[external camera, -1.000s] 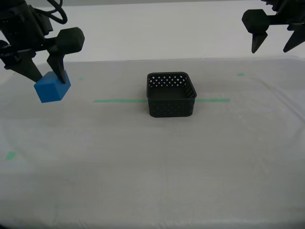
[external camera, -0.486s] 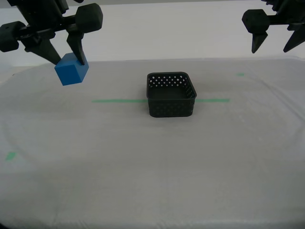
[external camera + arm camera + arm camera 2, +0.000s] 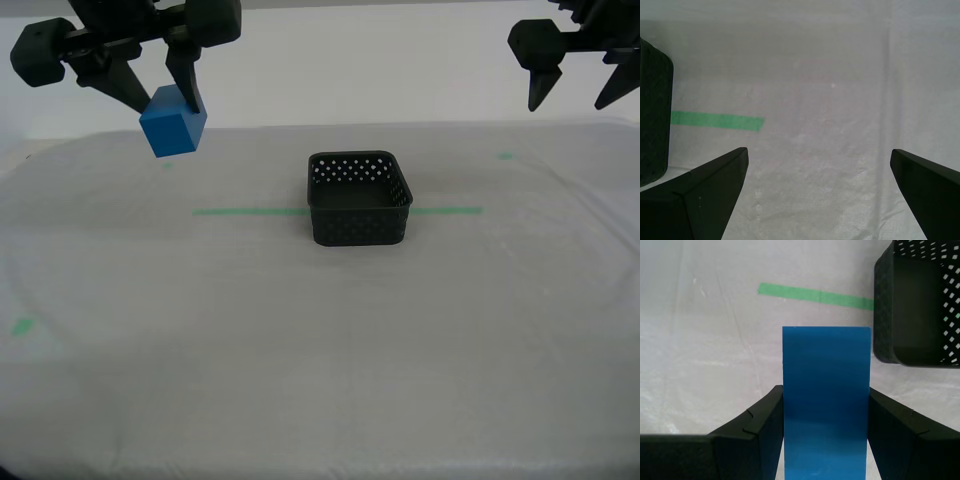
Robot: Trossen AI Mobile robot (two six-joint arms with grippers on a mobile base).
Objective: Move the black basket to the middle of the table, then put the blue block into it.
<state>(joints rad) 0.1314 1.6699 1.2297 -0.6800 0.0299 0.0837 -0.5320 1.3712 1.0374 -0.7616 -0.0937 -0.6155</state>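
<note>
— White cloth is covering the table [image 3: 320, 380]; where is the black basket [image 3: 360, 199] sitting?
— On the green tape line [image 3: 250, 211], seemingly mid-table.
— And the blue block [image 3: 173, 122]?
— The second gripper [image 3: 155, 95] is pinching it aloft, nearer the far edge; the first gripper [image 3: 580, 95] is hanging wide open, empty.

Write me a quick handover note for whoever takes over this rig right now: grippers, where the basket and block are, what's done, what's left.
My second gripper is shut on the blue block, held in the air off the exterior view's left of the black basket.
My first gripper is open and empty, raised at the exterior view's right.
Done: the basket stands on the green tape line about mid-table; block lifted.
Left: carry the block over the basket and release it inside.
</note>
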